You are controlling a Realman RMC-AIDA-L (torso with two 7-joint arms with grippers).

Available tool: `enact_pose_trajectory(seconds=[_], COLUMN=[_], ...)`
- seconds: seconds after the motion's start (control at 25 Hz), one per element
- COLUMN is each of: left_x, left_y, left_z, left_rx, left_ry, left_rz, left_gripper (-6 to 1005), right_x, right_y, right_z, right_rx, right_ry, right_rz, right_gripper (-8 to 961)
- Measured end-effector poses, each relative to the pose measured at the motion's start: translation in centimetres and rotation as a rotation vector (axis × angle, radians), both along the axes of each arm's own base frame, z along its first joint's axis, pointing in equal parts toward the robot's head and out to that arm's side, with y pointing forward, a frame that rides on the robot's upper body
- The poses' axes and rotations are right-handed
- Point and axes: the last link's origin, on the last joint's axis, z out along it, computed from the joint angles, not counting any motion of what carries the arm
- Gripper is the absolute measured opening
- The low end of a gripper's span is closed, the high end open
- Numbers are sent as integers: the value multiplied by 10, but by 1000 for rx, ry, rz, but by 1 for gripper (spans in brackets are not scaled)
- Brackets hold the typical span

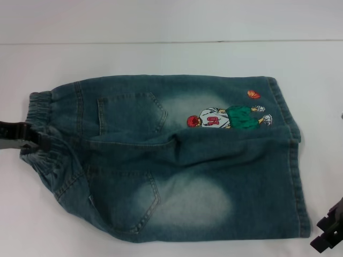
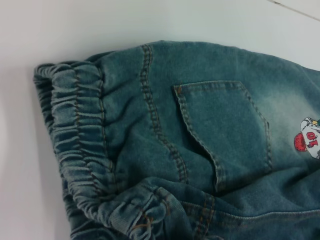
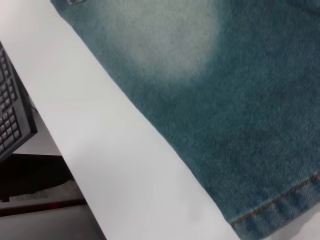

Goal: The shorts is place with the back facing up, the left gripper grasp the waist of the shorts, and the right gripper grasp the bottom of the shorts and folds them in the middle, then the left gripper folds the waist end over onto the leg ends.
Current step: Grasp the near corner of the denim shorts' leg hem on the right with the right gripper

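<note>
At the far left we see the left gripper (image 1: 33, 140) at the waist (image 1: 42, 126) of the shorts (image 1: 177, 160); whether its fingers grip the ruffled band, we cannot tell. The shorts lie flat on the white tabletop (image 1: 161, 56), back pockets up. The leg ends (image 1: 292, 139) point right. At the lower right the right gripper (image 1: 329, 235) waits beside the hem; its fingers are apart.

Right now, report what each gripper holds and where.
Left gripper sits at the waist of the shorts; grip unclear. Right gripper holds nothing.
</note>
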Motion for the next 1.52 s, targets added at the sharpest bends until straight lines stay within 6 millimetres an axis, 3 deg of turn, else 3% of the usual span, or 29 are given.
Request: enact_pose_trajectory(seconds=[0.84,1.12,1.52], left_x=[0,1,5], left_y=[-1,0,3], left_z=[-3,-2,-2], left_rx=[-5,-3,3], left_ry=[-4,-8,-15], left_rz=[-8,-8,-20], left_gripper=[28,28,29], right_x=[-14,-11,-10], right_y=[8,4,5], right_z=[-11,-4,-9], right_rx=[-11,-43,-44], right_ry=[7,-36,-51], right_rz=[42,32,35], right_gripper=[714,714,713])
